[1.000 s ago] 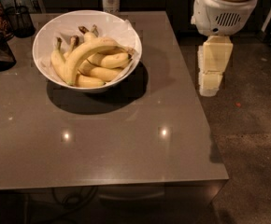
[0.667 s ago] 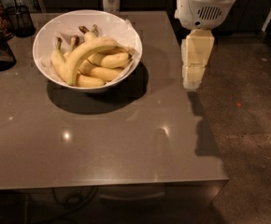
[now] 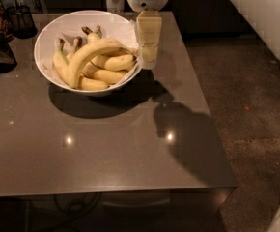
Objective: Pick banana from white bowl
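Camera view: the gripper hangs at upper centre of the frame, pointing down at the right rim of the white bowl. Whether it is open or closed cannot be told. The banana lies in the bowl across smaller bananas, on a grey table.

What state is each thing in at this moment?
banana: lying on top of the pile in the bowl, not grasped.
smaller bananas: lying under and beside it.
white bowl: upright on the table, holding the bananas.
pincer: pointing down by the bowl's right rim, off the banana.
table: bearing the bowl.
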Robot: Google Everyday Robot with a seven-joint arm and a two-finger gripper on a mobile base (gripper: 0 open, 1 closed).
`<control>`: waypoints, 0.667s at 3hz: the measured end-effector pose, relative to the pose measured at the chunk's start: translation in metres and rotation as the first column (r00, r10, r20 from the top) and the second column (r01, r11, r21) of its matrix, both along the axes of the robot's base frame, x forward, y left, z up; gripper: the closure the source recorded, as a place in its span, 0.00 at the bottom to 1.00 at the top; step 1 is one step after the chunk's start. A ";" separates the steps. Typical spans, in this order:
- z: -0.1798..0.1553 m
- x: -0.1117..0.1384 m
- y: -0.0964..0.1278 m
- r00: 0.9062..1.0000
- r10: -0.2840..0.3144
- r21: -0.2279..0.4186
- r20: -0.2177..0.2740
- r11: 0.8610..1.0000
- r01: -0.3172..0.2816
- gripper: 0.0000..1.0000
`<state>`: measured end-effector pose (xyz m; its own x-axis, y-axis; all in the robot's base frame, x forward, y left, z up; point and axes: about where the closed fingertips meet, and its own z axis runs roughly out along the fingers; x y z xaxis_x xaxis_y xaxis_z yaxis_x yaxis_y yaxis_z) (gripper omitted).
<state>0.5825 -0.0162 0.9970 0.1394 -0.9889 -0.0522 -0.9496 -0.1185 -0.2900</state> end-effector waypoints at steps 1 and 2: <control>0.001 0.007 0.009 1.000 0.009 0.032 0.025 0.999 -0.009 0.00; -0.002 0.017 0.037 0.998 0.058 0.073 0.026 0.996 -0.060 0.00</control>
